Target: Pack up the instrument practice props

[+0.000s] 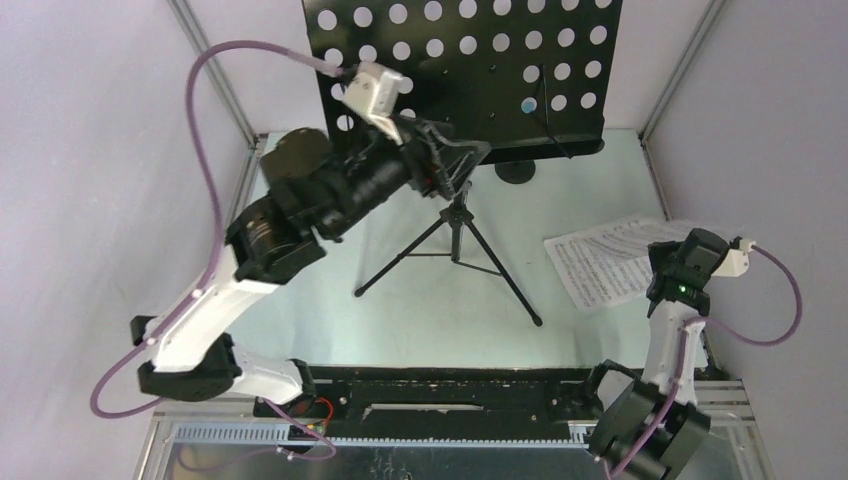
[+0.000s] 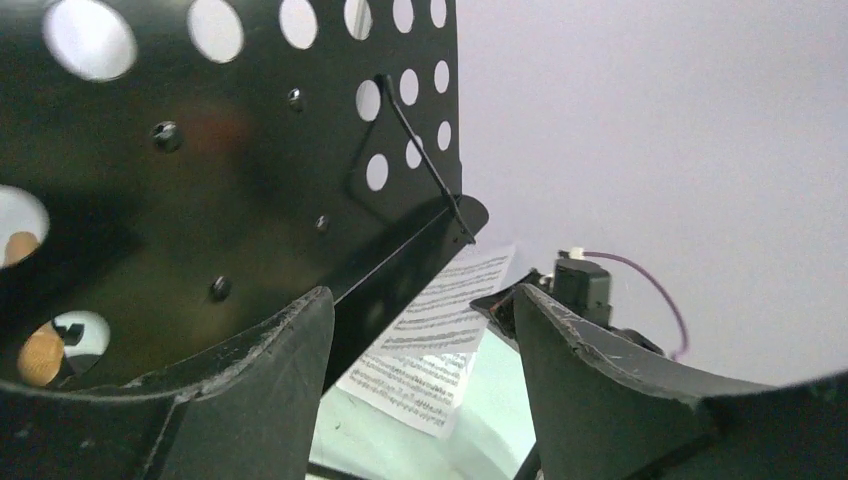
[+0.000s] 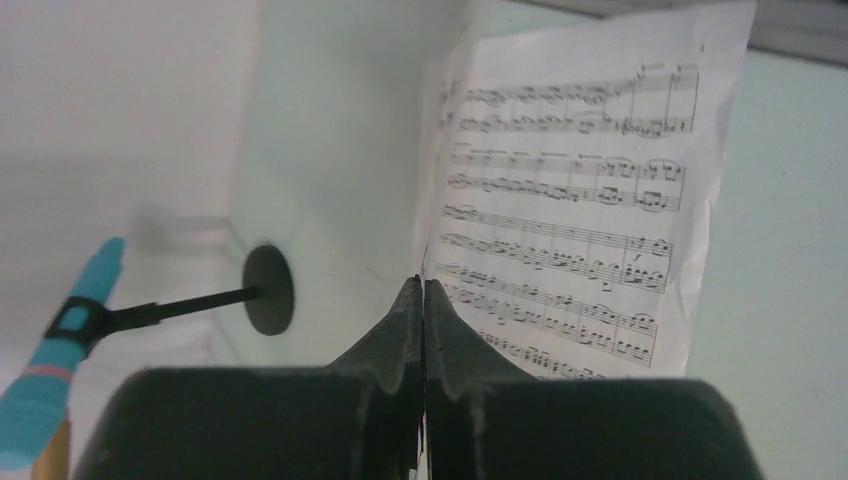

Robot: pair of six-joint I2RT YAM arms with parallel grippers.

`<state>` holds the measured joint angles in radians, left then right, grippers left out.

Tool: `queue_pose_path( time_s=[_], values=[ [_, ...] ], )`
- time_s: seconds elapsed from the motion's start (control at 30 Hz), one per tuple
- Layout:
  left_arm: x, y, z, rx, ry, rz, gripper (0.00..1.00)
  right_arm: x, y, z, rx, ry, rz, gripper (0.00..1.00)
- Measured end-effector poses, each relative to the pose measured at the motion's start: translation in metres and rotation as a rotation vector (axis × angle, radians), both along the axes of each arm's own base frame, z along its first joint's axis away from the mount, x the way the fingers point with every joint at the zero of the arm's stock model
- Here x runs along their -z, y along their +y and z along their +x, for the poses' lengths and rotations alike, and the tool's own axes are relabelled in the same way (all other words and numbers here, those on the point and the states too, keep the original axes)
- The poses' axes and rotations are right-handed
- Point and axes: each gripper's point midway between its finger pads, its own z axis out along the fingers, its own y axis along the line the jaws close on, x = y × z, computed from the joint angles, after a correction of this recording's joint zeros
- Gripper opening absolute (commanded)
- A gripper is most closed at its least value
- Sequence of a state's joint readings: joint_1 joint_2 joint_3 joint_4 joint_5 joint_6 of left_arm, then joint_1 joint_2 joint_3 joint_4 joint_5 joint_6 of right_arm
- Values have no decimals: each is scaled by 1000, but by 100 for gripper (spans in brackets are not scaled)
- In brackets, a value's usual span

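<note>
Left claw [image 2: 420, 295] wide beside black music rack [image 2: 250, 160]

sheet music [image 1: 600, 265] on table [image 1: 420, 320], right of rack [image 1: 470, 100]

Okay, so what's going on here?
Music props are being packed up. The left gripper is open beside the black music stand, at the bottom lip of its perforated desk, not gripping it. The right gripper is shut at the edge of the sheet music; whether it pinches the page isn't clear.

Left jaws apart, right jaws together
</note>
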<state>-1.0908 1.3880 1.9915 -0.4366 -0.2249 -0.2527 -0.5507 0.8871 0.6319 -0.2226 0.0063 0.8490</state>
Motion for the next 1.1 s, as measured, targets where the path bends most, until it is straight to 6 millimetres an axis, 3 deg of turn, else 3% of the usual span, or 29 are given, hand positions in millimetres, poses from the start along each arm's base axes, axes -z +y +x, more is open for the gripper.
queue_pose_path(
  time_s=[0.2,0.33,0.47,0.63,0.77,0.83,1.1],
  values=[
    [1,40,-19,-13,-9,-25,76,73,0,23,-27,101,157,0],
    [11,51,-21,-30,5,-19,76,102,6,30,-50,131,238,0],
    [28,55,-21,-42,23,6,76,110,10,25,-46,137,251,0],
    [43,59,-21,-55,46,30,79,103,11,23,-49,118,232,2],
    [49,67,-23,-66,61,37,81,100,11,23,-54,112,220,30],
    [50,74,-25,-77,67,33,82,100,11,22,-58,116,217,53],
    [40,117,-36,-130,49,-28,86,109,11,13,-51,165,227,75]
  ],
)
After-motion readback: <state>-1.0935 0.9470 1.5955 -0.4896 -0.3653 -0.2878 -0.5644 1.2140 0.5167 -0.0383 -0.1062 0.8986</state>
